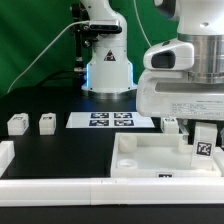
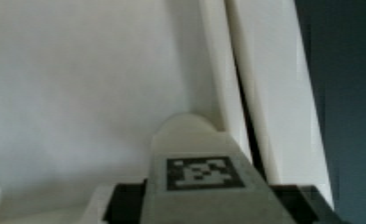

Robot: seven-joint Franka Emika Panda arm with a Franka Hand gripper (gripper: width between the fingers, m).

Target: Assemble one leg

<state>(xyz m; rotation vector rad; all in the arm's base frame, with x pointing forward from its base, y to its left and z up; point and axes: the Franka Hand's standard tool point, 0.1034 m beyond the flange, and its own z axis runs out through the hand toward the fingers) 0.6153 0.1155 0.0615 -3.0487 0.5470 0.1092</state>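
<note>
A large white plastic tray-like tabletop piece [image 1: 150,160] with a raised rim and rounded corner sockets lies on the matte black table [image 1: 50,150], in the lower right of the exterior view. Long white border rails [image 1: 60,190] run along the bottom edge of that picture and up its lower left corner. A thin flat white marker board [image 1: 112,120] with black-and-white square tags lies at the centre, and two small white blocky plastic pegs [image 1: 17,124] [image 1: 46,122] stand near each other at centre left, well apart from the tray. A green cloth backdrop fills the upper left behind the glossy white robot base [image 1: 105,60].

The arm's bulky white wrist housing fills the right side of the exterior view, pointing straight down over the tray's right part. The gripper [image 1: 204,150] hangs at the right edge of the frame, its dark fingers clamped on the leg [image 1: 204,148], a small white plastic block with a black-and-white square tag on its face. The leg sits upright between the fingers, at the tray's front right corner, inside the rim; whether it touches the tray cannot be told.

In the wrist view the leg [image 2: 205,165] shows as a tapering white shape with its tag facing the camera, dark finger pads [image 2: 127,205] pressing on both sides. Behind it lie the tray's smooth white floor and its straight raised rim [image 2: 251,80], with the dark table beyond.
</note>
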